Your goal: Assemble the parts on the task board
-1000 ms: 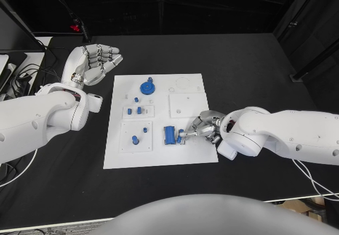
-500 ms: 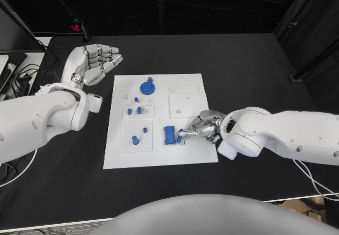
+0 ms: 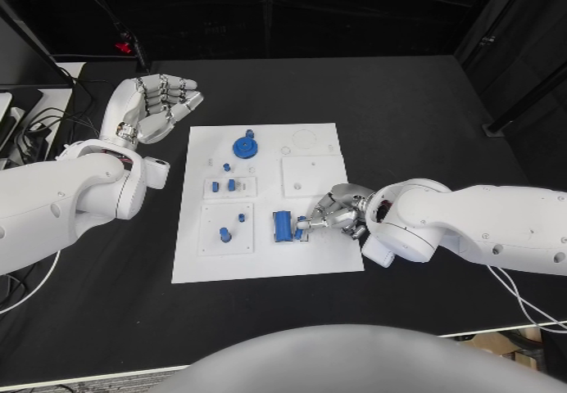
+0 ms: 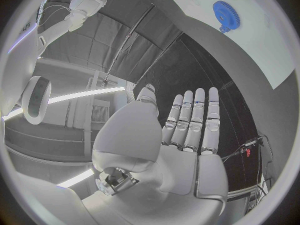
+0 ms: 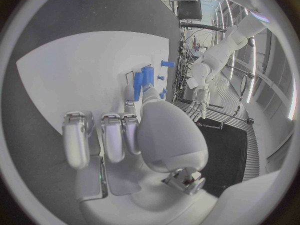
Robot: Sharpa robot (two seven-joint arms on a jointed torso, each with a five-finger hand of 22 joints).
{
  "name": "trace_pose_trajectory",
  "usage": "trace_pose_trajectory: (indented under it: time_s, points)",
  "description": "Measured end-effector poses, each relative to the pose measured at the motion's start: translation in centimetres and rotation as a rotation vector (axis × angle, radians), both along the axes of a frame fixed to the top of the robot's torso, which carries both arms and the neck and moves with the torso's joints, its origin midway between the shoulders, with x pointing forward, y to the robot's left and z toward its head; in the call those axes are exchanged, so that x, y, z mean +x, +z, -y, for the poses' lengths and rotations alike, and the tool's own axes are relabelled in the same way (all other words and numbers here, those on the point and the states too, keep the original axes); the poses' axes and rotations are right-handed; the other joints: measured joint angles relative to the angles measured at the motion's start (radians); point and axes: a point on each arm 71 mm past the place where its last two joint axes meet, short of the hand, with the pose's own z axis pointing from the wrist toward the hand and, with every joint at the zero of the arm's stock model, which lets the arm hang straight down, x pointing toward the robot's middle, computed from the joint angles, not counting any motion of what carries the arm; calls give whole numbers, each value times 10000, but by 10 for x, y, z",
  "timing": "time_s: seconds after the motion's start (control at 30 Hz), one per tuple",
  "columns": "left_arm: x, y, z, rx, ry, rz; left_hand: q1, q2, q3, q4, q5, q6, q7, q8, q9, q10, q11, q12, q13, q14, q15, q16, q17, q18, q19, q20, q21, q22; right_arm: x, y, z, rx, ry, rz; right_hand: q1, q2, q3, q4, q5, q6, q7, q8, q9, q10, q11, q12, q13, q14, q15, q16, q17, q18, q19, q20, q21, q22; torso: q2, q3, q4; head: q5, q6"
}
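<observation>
Both hands show: our right hand [image 3: 334, 213] pinches a blue part [image 3: 285, 225] on the task board [image 3: 267, 250]. Our left hand [image 3: 151, 105] hovers wide and holding nothing over the black surface [image 3: 414, 106].

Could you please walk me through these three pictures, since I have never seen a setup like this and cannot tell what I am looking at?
This is a robot with two white arms, each ending in a silver many-fingered hand. One picture looks down from its head; the two round ones come from cameras at its wrists, behind each hand. On the black table lies a white task board with small blue parts, among them a blue gear. The right hand reaches onto the board, its fingertips at a blue block; it seems to pinch it, though a firm grip is hard to confirm. The left hand is held beside the board, fingers straight, holding nothing.
</observation>
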Motion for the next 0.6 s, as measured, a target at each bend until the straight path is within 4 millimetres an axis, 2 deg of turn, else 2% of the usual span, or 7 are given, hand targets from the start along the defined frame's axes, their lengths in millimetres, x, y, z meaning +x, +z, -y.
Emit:
trace_pose_trajectory:
  time_s: [0.13, 0.23, 0.33, 0.43, 0.53, 0.6]
  points:
    - [0, 0, 0, 0, 0, -2, 0, 0, 0, 0, 0, 0, 0, 0, 0, 0, 0, 0, 0, 0, 0, 0, 0, 0, 0, 0, 0, 0, 0, 0, 0, -116, 6, 13, -564, -34, -308, 18, 344, -65, 5, 112, 111, 0, 0, 0, -3, 0, 0, 0, 0, 0, 0, 0, 0, 0, 1, 0, 0, 0, 0]
    - [0, 0, 0, 0, -1, -4, 0, 0, 0, 0, 0, 0, 0, 0, 0, 0, 0, 0, 0, 0, 0, 0, 0, -1, 0, 0, 0, 0, 1, -1, 0, -259, 25, -43, -861, 3, -436, 10, 425, -65, 5, 145, 189, 0, 0, 0, -3, 0, 1, 0, 0, -1, 0, 0, 0, 0, 1, -2, 1, 0, 0]
    - [0, 0, 0, -1, -7, -5, 0, 0, 0, 0, 0, 0, 0, 0, 0, 0, 0, 0, 0, 0, 0, 0, 1, -1, 0, 0, 0, 0, 2, -3, 1, -436, 83, -170, -920, -11, -462, 38, 425, -97, -28, 195, 215, 0, 0, 0, -3, 0, 1, 0, 0, 0, 0, 0, 0, 0, 1, -3, 5, 0, 0]
    - [0, 0, 0, -2, -10, -6, 0, 0, 0, 0, 0, 0, 0, 0, 0, 0, 0, -1, 0, 0, 0, 0, 1, 0, 0, 0, 0, 0, 1, -4, 1, -605, 171, -315, -1025, 95, -463, 39, 545, -97, -27, 197, 258, 0, 0, 0, -3, -5, -4, 0, 0, 0, 0, 0, 0, 0, 4, -2, 7, 0, 0]
    - [0, 0, 0, -3, -12, -6, 0, 0, 0, 0, 0, 0, 0, 0, 0, 0, 0, -1, 0, 0, 0, -1, 1, 0, 0, 0, 0, 0, 1, -6, 1, -745, 251, -443, -1025, 95, -467, 43, 630, -97, -27, 233, 292, -21, -20, 0, -3, -37, -35, 0, 0, -1, 0, 1, 0, 0, 5, -2, 8, 15, 0]
    - [0, 0, 0, -4, -13, -7, 0, 0, 0, 0, 0, -11, -12, 0, 0, 0, 0, -1, 0, 0, 0, -1, 1, 0, 0, 0, 0, 0, 1, -6, 1, -813, 292, -507, -1033, 196, -467, 43, 751, -132, -62, 268, 325, -14, -59, 0, -3, -37, -35, 0, 0, 0, 0, 1, 0, 0, 5, -1, 7, 19, 0]
